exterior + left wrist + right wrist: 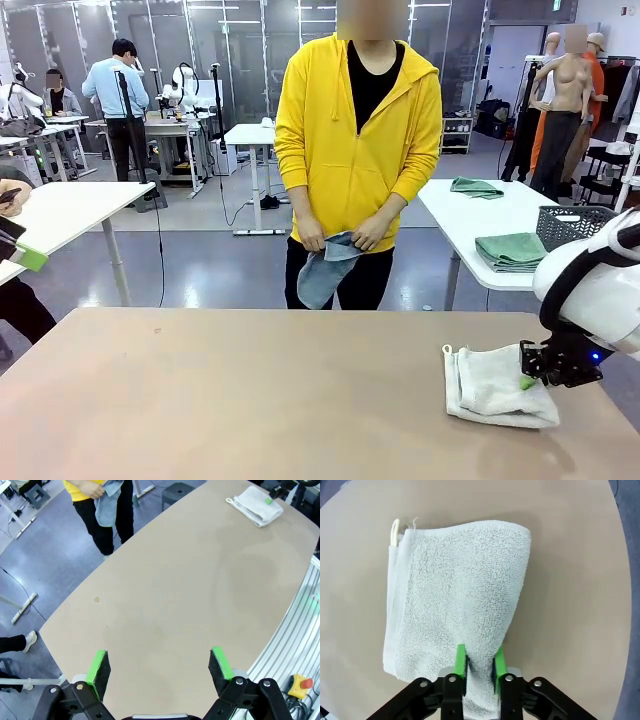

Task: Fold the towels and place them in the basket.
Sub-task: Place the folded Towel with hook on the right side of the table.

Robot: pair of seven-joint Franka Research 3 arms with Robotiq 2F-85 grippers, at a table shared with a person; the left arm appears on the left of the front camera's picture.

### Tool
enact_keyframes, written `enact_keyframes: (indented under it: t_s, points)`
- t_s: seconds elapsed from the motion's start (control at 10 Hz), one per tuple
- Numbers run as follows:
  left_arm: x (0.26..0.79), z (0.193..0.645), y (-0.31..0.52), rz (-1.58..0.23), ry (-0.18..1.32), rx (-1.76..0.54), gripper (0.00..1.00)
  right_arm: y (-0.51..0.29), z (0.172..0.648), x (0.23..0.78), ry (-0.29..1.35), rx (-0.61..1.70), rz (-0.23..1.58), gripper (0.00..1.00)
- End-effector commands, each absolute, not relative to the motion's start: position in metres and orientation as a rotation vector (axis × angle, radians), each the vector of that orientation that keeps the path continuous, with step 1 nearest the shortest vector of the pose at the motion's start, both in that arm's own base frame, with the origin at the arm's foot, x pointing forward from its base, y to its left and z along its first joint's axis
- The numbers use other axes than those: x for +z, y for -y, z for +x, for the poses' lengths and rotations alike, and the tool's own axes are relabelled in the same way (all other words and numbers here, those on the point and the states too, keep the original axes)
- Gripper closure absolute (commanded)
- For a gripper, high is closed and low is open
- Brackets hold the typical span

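A cream-white towel lies folded on the tan table at the right, its corner loop at the far left corner. My right gripper is shut on the towel's near fold, with cloth pinched between the green pads. In the left wrist view the same towel sits far off. My left gripper hangs open above bare table. The person across the table holds the pale blue-grey towel in both hands at waist height. A dark grey mesh basket stands on a white table behind, at the right.
Folded green towels lie on the white table beside the basket. The person stands at the tan table's far edge, in the middle. Other tables and people are farther back.
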State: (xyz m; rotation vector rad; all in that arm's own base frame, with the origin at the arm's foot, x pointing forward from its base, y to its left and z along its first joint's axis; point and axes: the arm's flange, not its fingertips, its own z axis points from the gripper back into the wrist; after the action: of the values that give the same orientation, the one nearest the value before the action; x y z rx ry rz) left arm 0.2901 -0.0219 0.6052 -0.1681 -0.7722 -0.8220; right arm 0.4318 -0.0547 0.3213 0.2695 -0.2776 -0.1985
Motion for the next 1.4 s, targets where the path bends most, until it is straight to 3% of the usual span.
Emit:
enact_keyframes:
  t_s: [0.0,0.2,0.3,0.5,0.8,1.3]
  points:
    - [0.605,0.291,0.022,-0.156,0.768,-0.821,0.0,0.046,0.406,0.326,0.274,-0.212,0.257,0.0]
    - [0.605,0.291,0.022,-0.156,0.768,-0.821,0.0,0.046,0.397,0.349,0.319,-0.215,0.243,0.0]
    - [0.605,0.291,0.022,-0.156,0.768,-0.821,0.0,0.046,0.393,0.367,0.339,-0.217,0.208,0.14]
    - [0.605,0.291,0.022,-0.156,0.768,-0.821,0.0,0.033,0.382,0.404,0.439,-0.154,0.203,0.0]
    - [0.605,0.291,0.022,-0.156,0.768,-0.821,0.0,-0.015,0.369,0.479,0.561,0.064,0.17,0.0]
    - [0.605,0.291,0.022,-0.156,0.768,-0.821,0.0,-0.076,0.338,0.577,0.44,0.338,0.012,0.0]
